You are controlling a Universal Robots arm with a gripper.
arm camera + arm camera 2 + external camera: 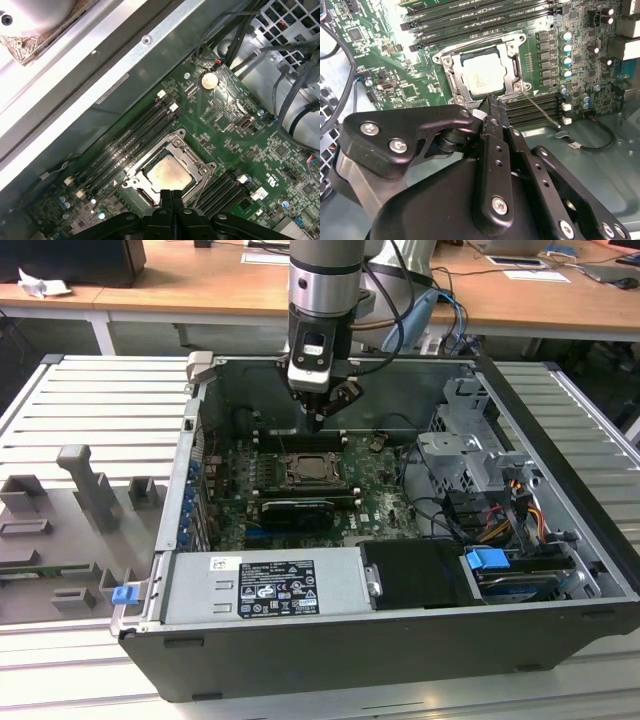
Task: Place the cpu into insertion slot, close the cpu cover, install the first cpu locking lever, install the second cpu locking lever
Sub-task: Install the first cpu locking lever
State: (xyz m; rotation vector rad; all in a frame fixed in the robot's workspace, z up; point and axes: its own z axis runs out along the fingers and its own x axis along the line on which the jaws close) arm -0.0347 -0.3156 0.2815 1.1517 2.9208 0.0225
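Exterior view: claw point(315, 424), pinched shut and empty, hangs inside the computer case point(350, 655) near the chip point(312, 472) | second wrist view: claw tips meet the edge of the metal frame point(512, 62) ringing the chip point(482, 75) | first wrist view: chip point(169, 174) lies just beyond the closed tips.

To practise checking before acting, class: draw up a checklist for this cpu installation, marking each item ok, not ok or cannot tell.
1. cpu seated in slot: ok.
2. Cover down over cpu: ok.
3. Lever latched: not ok, it juts out free beside the slot.
4. Gripper shut and empty: ok.
5. Gripper clear of cover: cannot tell.
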